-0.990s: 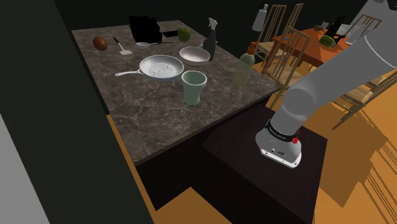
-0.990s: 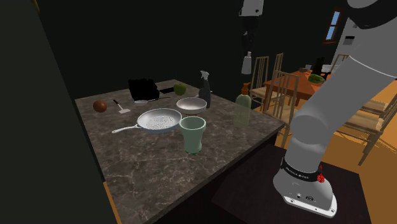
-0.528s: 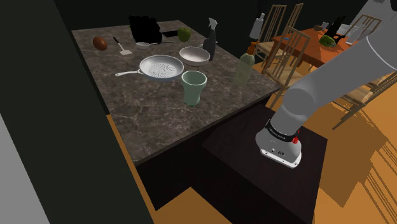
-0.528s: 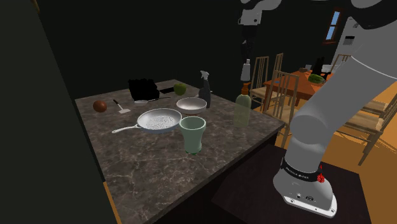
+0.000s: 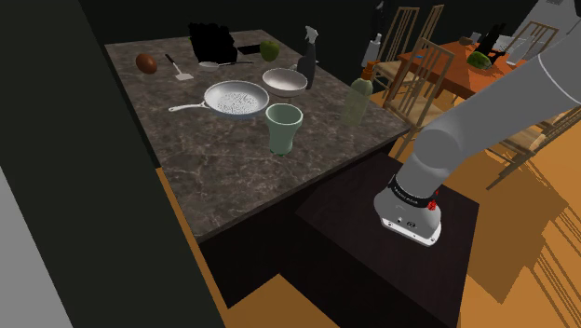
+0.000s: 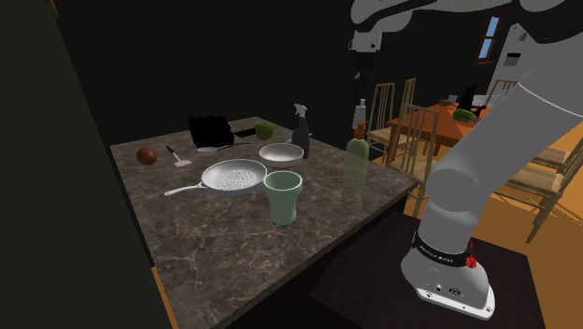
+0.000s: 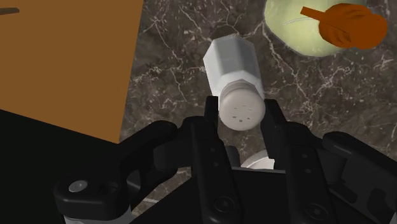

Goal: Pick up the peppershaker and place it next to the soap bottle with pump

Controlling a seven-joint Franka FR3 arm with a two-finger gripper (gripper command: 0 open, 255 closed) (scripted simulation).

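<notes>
A white pepper shaker [image 7: 233,71] with a holed cap hangs in the air, and my black gripper [image 7: 242,113] is shut on its top end. Below it lies the dark marble counter [image 7: 172,83]. Close beside it on the counter stands the pale green soap bottle [image 7: 299,28] with a brown pump. In the shoulder view the shaker [image 5: 375,48] hangs under the gripper [image 5: 378,28], above and just behind the soap bottle [image 5: 357,101]. In the second exterior view the shaker [image 6: 360,116] is right above the bottle [image 6: 355,161], held by the gripper [image 6: 359,101].
On the counter stand a green cup [image 5: 283,126], a perforated pan [image 5: 237,97], a bowl [image 5: 284,80], a dark spray bottle [image 5: 307,58], a green fruit [image 5: 269,48] and a spatula [image 5: 179,67]. The counter's edge and orange floor [image 7: 70,57] lie close to the shaker. Wooden chairs [image 5: 424,65] stand beyond.
The gripper has come down with the pepper shaker toward the counter by the soap bottle. Nothing on the counter has moved.
</notes>
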